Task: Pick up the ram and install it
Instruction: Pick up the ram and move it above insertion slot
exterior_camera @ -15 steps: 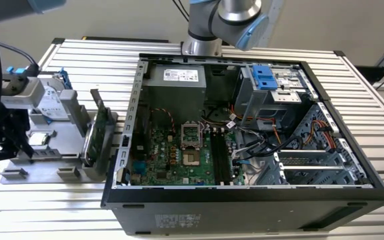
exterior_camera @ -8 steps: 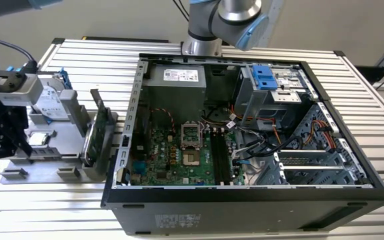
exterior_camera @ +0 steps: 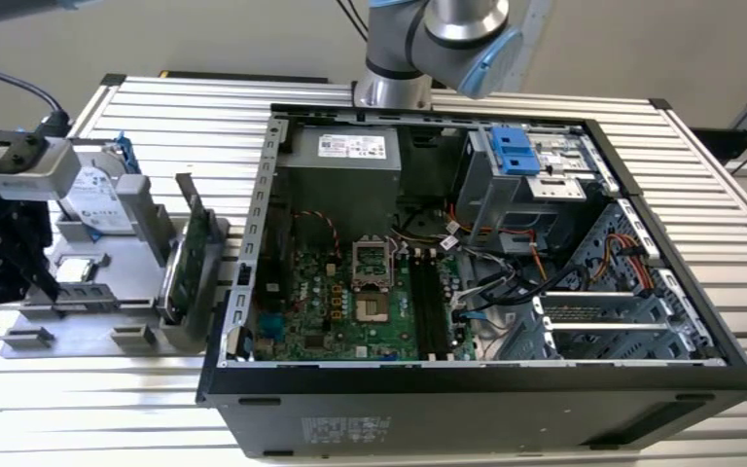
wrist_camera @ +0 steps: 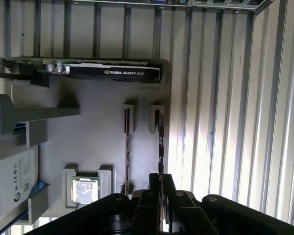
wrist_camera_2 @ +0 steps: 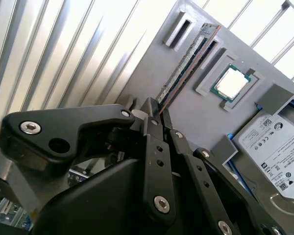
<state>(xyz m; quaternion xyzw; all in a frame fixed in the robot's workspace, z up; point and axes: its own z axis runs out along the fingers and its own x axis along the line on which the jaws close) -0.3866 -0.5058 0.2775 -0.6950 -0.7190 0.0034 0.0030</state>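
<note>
Over in the exterior view, a grey tray (exterior_camera: 75, 336) lies on the slatted table just beside the open case (exterior_camera: 478, 418), on the exterior view's left. On the tray a hard drive (exterior_camera: 94, 199) leans at the far end, and a green card (exterior_camera: 190, 253) stands on edge along the tray side nearest the case.

In the second wrist view, the gripper (wrist_camera_2: 157, 111) is low over the tray. Its black fingers (wrist_camera_2: 152, 142) converge on the near end of the ram (wrist_camera_2: 186, 66). The jaws are clenched on that thin stick. The ram is held on edge, lifted clear of its slotted tray holders. A processor (wrist_camera_2: 232, 81) lies flat in a tray pocket just beside the ram, and the drive is further along the tray.

In the first wrist view, the ram runs as a thin dark line along the tray's edge next to the bare slats. Its end passes between the fingertips. The card stands across the tray's far end, well apart from the gripper.
</note>
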